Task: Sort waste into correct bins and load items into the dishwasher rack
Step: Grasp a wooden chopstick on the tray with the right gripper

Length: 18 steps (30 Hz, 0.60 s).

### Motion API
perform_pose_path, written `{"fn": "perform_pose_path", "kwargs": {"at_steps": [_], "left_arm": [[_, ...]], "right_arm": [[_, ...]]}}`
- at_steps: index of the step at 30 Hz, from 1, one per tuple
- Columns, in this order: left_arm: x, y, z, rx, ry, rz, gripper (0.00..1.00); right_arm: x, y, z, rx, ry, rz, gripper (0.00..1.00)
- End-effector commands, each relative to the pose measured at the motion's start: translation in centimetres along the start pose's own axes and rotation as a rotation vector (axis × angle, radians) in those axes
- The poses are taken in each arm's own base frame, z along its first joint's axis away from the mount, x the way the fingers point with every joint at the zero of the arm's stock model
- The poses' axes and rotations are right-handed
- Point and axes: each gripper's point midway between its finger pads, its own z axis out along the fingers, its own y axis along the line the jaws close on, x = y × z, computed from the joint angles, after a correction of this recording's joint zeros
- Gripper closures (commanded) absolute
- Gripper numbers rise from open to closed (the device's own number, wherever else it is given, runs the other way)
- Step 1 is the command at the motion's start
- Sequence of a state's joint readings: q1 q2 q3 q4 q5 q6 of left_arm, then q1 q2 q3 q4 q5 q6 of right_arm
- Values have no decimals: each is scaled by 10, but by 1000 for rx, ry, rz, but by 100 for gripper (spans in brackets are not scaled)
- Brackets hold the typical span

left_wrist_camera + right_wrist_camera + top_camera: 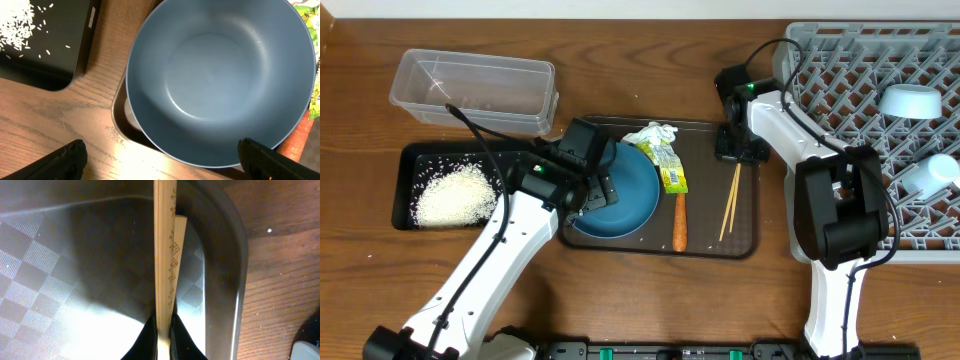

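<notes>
The right gripper (164,330) has its fingers pressed together on the far end of the wooden chopsticks (165,255). The wrist view shows the longer stick caught between the pads, but I can't say for sure that the shorter one beside it is caught too. The sticks lie side by side, touching, flat on the floor of the brown serving tray (227,240) close to its right-hand rim. They look light, thin and stiff, so weight should be no trouble. The worry, to my eye, is that two smooth round sticks pinched at one tip could scissor apart or swing down when raised, and one could slide out. A hold nearer the middle would carry them more level, though the end is where the fingers can get under them. Further left on the tray lie the carrot (679,222), the snack wrapper (672,170) and the crumpled tissue (655,135), then the dark blue dish (215,75). The left gripper (165,162) hangs over the dish with its fingers spread wide, holding nothing. The dishwasher rack (840,60), where the sticks belong, stands just right of the tray with the light blue bowl (910,100) and white cup (930,175) in it.
</notes>
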<state>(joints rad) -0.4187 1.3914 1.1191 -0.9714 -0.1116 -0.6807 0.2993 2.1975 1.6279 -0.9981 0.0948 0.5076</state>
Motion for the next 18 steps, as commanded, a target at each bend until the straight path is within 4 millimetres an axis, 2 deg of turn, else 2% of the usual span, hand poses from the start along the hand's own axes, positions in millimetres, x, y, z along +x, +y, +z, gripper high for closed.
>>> {"fn": "perform_pose_path", "kwargs": {"at_steps": [1, 11, 18], "left_arm": [[-5, 0, -3, -1, -14, -8, 1], [-5, 0, -3, -2, -13, -8, 1], [-5, 0, -3, -2, -13, -8, 1]], "right_arm": [[7, 10, 0, -46, 35, -22, 99], [6, 30, -34, -153, 85, -52, 99], [7, 29, -39, -149, 92, -66, 99]]}}
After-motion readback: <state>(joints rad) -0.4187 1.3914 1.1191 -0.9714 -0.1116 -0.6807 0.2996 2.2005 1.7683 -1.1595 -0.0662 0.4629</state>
